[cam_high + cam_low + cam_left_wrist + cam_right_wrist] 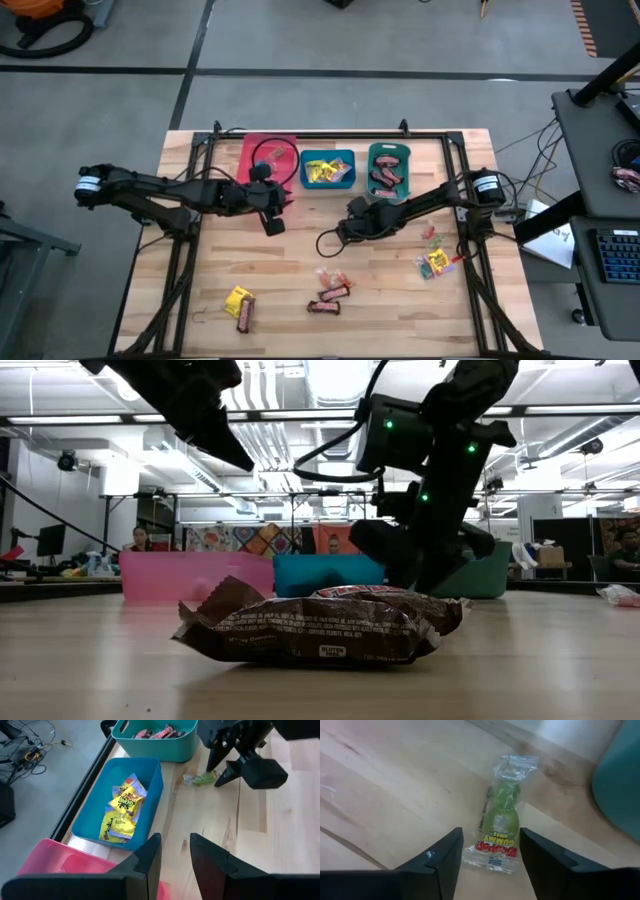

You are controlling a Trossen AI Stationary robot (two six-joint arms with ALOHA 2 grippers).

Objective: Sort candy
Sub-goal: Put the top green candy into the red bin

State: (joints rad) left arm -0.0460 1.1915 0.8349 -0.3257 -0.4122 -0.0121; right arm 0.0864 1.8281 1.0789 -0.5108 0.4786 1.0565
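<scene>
Right gripper (487, 857) spread wide, straddling a clear-wrapped green gummy candy (499, 827) flat on the table (300, 250), at seven o'clock from the teal bin (388, 169). Light, crinkly, probably slippery; best pinched mid-body. Left gripper (175, 852) released, empty, near the pink bin (266, 160).

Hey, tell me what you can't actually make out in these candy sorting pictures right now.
- Pink bin contents: left arm covers part of it in the high view; the bin's wall hides them in the low view.
- Gummy candy: not visible from above, under the right gripper.
- Loose sweets near the right edge: too small to identify.
- Left gripper: open, nothing visibly between its fingers.
</scene>
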